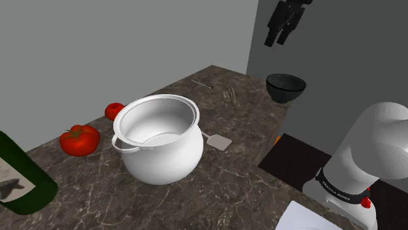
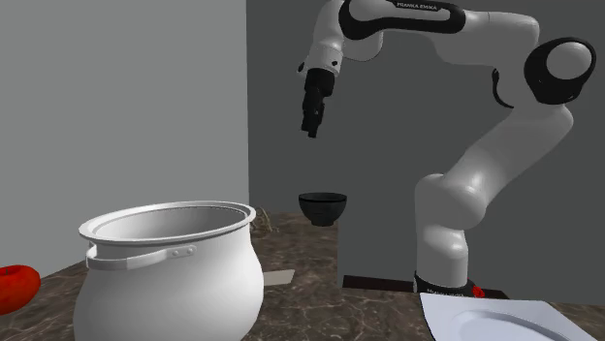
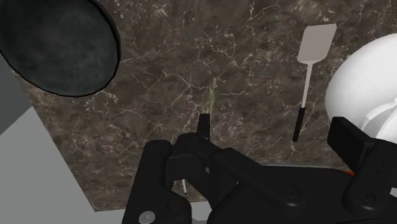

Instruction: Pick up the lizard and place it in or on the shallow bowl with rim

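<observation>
Claw (image 1: 276, 40) hanging high over the surface (image 3: 165, 83), fingers standing apart, gripping nothing. Lizard (image 3: 212, 97) lying thin and flat on the stone below, spatula (image 3: 312, 63) nearby. Risk: fingers scraping the stone and closing above that slim body.

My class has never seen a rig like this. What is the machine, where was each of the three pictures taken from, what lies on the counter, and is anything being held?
The machine is a white robot arm ending in a black two-finger gripper. One picture looks down from beside its base, one faces the arm across the counter, and one looks along the gripper from a camera on the hand. On the dark marble counter are a large white pot, two red tomatoes, a dark green bottle, a black bowl and a spatula. Near the base lies a white rimmed dish. The thin small shape is probably the lizard. The fingers stand apart, holding nothing.
</observation>
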`<action>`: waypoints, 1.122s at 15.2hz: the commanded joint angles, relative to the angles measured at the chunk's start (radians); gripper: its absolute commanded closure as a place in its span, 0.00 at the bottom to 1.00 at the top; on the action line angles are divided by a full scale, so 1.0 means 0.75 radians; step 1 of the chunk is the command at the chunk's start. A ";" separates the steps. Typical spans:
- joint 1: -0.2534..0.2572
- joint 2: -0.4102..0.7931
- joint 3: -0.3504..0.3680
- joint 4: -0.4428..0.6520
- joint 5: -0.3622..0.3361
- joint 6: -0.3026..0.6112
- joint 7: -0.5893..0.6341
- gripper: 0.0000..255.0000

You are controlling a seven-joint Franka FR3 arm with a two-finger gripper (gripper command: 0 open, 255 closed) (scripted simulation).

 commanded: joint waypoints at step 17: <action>-0.122 0.640 0.178 -0.041 -0.129 0.522 0.369 0.00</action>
